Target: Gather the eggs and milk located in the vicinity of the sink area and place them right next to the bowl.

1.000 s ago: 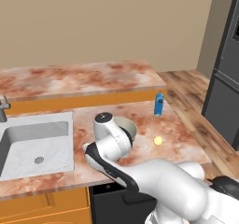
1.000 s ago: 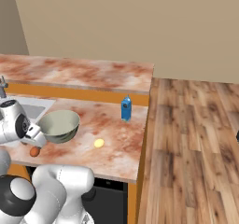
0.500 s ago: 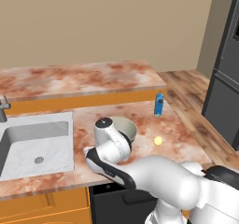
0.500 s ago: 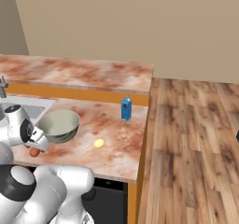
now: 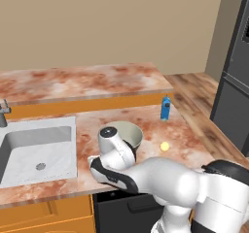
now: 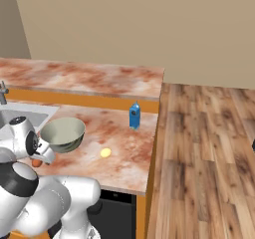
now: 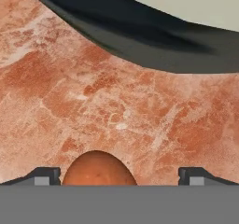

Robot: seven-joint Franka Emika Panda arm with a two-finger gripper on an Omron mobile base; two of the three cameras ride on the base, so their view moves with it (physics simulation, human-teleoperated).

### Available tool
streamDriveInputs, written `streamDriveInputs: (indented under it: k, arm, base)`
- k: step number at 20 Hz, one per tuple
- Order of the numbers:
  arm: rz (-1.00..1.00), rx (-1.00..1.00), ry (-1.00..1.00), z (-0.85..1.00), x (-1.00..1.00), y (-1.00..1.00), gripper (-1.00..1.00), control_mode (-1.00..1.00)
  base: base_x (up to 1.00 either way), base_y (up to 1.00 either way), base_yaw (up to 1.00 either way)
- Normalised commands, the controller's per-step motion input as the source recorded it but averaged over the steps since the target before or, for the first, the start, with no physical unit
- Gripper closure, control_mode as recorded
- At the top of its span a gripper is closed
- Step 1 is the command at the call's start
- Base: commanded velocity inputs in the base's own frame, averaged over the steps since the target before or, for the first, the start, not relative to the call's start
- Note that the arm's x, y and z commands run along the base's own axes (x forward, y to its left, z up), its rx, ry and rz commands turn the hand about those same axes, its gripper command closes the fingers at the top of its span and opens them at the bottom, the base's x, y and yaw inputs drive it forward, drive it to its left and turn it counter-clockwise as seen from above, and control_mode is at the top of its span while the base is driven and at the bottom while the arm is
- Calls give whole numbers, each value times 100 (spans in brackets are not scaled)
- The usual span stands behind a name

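The reddish-brown egg (image 7: 98,171) lies on the marbled counter (image 7: 116,106), right between the fingertips of my open gripper (image 7: 119,178), and nothing grips it. In the right base view this egg (image 6: 36,162) sits just in front of the bowl (image 6: 62,133), under my lowered hand. The pale yellow egg (image 6: 105,153) rests to the right of the bowl. Farther back, near the counter's right end, the blue milk carton (image 6: 134,116) stands upright. From the left base view I see the bowl (image 5: 127,132), the yellow egg (image 5: 165,146) and the milk (image 5: 166,107); my arm hides the brown egg there.
The sink (image 5: 36,147) with its faucet (image 5: 4,113) lies left of the bowl. The bowl's dark underside (image 7: 140,36) shows beyond the egg in the hand view. A raised back counter (image 5: 82,81) runs behind. A dark fridge (image 5: 236,81) stands at the right.
My hand has come down and a little rightward onto the brown egg beside the bowl. The jaws have stayed open, and nothing on the counter has moved.
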Motion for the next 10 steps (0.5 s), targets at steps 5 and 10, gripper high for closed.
streamDriveInputs:
  k: [5,10]
  arm:
    - [0,0,0,-16,9,3,100,-100]
    - [0,0,0,-5,0,0,100,-100]
  base:
    - [0,0,0]
    - [0,0,0]
